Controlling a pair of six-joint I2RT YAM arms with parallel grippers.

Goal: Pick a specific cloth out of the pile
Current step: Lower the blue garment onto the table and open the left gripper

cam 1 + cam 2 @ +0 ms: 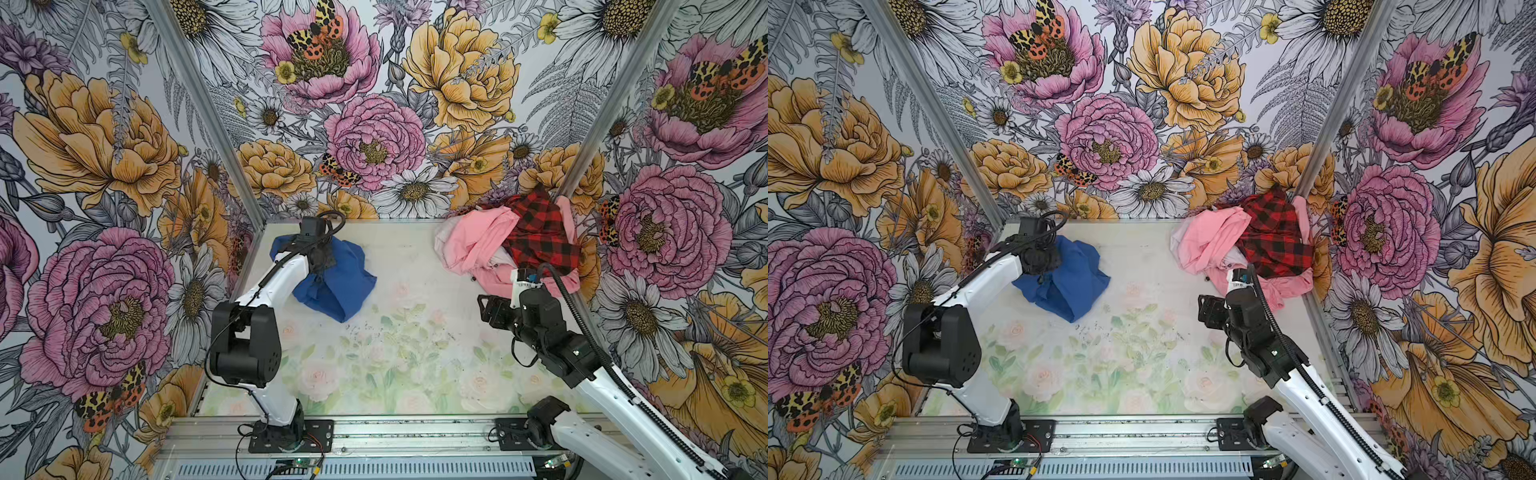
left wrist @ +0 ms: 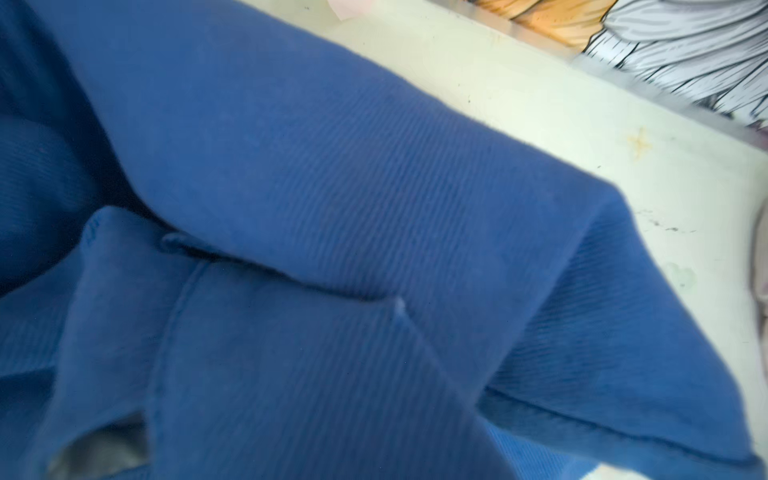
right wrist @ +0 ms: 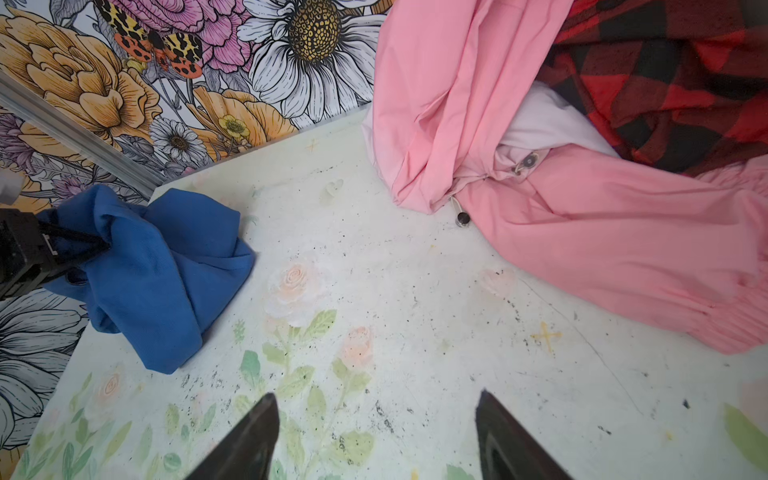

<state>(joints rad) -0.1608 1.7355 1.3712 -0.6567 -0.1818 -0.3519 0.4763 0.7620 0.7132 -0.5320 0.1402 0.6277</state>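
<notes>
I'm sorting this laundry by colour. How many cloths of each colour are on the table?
Blue cloth: 1
Red-and-black checked cloth: 1
Pink cloth: at least 1; its folds hide whether there are more
Total: at least 3

**Desk** [image 1: 415, 374]: a pale surface printed with faded roses [image 3: 294, 286] and green leaves, flecked with dark specks [image 1: 365, 329] near its middle. The right wrist view shows a small yellow cross [image 3: 545, 336] marked on it.

**Walls** [image 1: 374, 124]: three sides are papered with large pink, orange and white flowers and with spotted moths [image 1: 337, 170].

**Frame:** two aluminium posts [image 1: 199, 104] rise from the far corners. A metal rail [image 1: 415, 432] runs along the near edge, with a slotted grey duct [image 1: 353, 469] below it in both top views.
</notes>
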